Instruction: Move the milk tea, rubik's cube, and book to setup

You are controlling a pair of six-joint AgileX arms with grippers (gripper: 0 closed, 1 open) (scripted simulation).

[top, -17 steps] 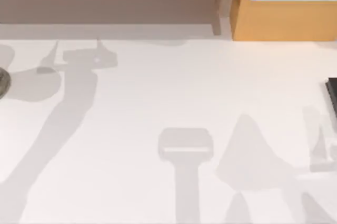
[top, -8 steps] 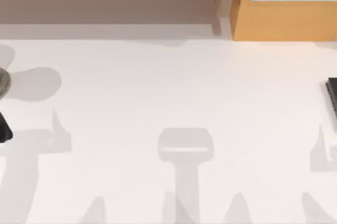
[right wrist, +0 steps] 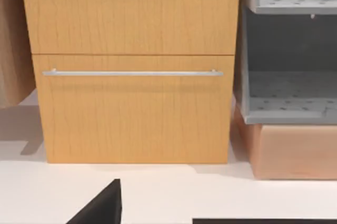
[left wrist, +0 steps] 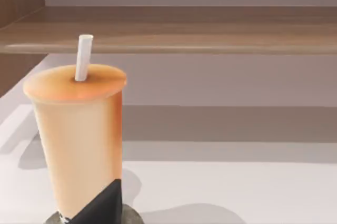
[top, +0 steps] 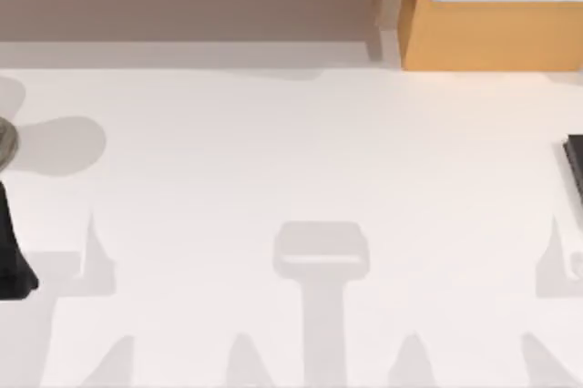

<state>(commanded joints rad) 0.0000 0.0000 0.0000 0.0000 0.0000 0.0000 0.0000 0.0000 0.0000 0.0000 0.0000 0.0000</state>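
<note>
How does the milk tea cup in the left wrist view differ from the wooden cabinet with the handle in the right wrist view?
The milk tea is a round cup, narrower toward its base, whereas the cabinet is a flat-fronted box. The milk tea is smooth peach-orange with a white straw rising from its lid; the cabinet shows yellowish wood grain and a horizontal metal handle. The milk tea stands on a small grey coaster, the cabinet directly on the white table. Both stand upright.
</note>
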